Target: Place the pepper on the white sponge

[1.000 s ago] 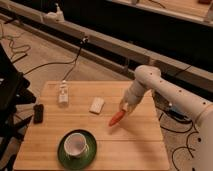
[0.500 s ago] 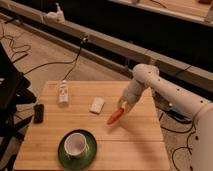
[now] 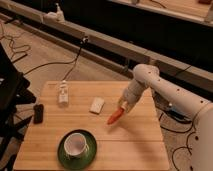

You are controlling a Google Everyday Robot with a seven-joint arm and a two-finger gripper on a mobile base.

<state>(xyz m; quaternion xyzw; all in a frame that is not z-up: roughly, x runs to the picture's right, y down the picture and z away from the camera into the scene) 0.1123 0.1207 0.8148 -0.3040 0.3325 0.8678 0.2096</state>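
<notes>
Wooden counter (image 3: 137, 145) fills the lower frame, with cabled floor behind it. Hand (image 3: 122, 106), right of centre, is clamped on the upper end of the pepper (image 3: 114, 118), which is tilted with its tip pointing lower left. White sponge (image 3: 97, 105) lies flat just left of the pepper, not touching it. White cup (image 3: 75, 144) stands on green saucer (image 3: 91, 153), lower left.

1. We saw the hand (image 3: 122, 107) above the counter (image 3: 135, 145), gripping the pepper (image 3: 114, 117) by its upper end, tip slanting down.
2. The white sponge (image 3: 97, 105) lay near that tip, not touching it.
</notes>
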